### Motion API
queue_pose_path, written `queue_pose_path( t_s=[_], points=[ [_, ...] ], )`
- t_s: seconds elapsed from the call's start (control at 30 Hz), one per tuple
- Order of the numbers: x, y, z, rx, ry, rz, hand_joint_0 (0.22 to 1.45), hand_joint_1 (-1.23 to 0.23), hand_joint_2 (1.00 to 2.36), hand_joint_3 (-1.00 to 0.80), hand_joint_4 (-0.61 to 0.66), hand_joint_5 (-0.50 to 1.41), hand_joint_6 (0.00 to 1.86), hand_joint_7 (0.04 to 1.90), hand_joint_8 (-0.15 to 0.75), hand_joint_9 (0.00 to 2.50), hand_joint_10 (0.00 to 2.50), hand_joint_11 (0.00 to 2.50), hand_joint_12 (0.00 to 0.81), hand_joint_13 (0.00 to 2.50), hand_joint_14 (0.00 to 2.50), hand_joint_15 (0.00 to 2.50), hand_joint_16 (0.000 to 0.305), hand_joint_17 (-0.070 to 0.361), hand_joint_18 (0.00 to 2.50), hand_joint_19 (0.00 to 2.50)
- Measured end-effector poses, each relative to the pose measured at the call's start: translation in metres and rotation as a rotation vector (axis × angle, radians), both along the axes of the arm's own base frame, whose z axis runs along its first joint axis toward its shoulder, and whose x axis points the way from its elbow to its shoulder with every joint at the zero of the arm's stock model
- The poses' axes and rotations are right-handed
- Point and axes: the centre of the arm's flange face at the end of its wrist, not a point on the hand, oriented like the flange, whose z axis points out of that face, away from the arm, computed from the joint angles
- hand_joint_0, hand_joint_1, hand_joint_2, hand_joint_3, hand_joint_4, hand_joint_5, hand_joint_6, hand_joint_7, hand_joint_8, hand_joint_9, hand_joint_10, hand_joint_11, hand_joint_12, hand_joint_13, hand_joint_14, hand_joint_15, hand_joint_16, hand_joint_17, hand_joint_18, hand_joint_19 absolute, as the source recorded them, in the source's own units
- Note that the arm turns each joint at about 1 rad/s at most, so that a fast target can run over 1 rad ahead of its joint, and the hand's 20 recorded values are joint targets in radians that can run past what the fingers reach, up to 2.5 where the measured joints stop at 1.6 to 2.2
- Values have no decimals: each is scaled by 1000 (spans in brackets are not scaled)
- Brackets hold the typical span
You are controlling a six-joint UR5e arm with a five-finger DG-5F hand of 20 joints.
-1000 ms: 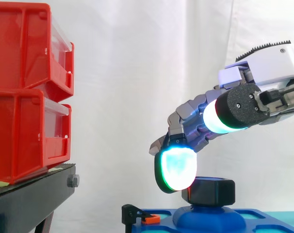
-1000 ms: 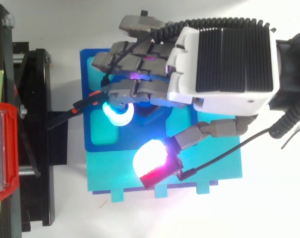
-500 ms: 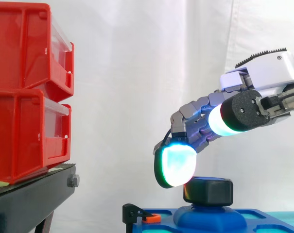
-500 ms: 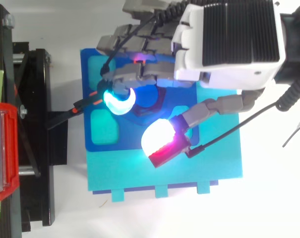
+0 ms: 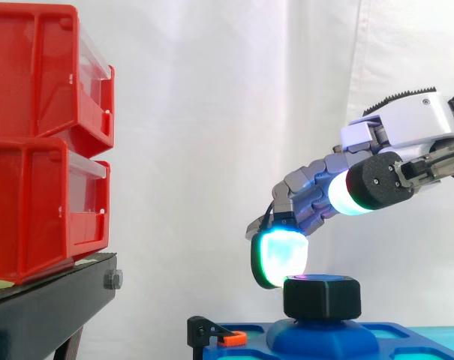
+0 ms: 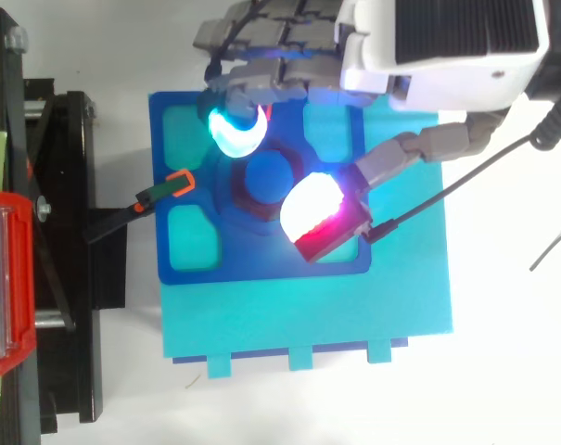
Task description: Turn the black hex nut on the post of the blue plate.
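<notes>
The robot's hand (image 5: 407,124) reaches in from the right of the side view, fingers bowed downward over the chunky black hex nut (image 5: 322,297). The nut sits low in the frame on the rounded blue post (image 6: 269,174) at the middle of the square blue plate (image 6: 261,267). From above, 1 cyan-glowing fingertip (image 6: 235,130) hovers at the nut's upper-left corner and the white-and-red thumb pad (image 6: 315,215) lies over its lower-right side, so the 2 bracket it. But look from the side: the thumb rides well above the nut, and only the cyan pad comes down to its top edge, touching or just beside, hard to say. So the hand is loosely spread and grips nothing. This looks like the getting-a-grip step. The next move calls for the hand to drop, close fingers and thumb on opposite flats, then twist. The stacked red plastic bins (image 5: 39,135) on their black stand (image 5: 46,307) sit well apart at the left.
</notes>
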Motion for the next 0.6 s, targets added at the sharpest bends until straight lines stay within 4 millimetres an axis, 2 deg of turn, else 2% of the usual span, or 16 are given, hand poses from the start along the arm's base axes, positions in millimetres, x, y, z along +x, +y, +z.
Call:
queue_pose_path(
  t_s=[0.27,0.6],
  points=[
    [-3,-15,2,3,-8,7,474,-245,1000,-500,170,-213,502,1092,236,213,0,0,377,256,3,99,61,136,76,179],
    [8,-7,24,-5,-43,-22,474,-246,1000,-500,168,-218,502,1052,236,214,0,0,377,256,5,99,61,136,79,175]
  ],
)
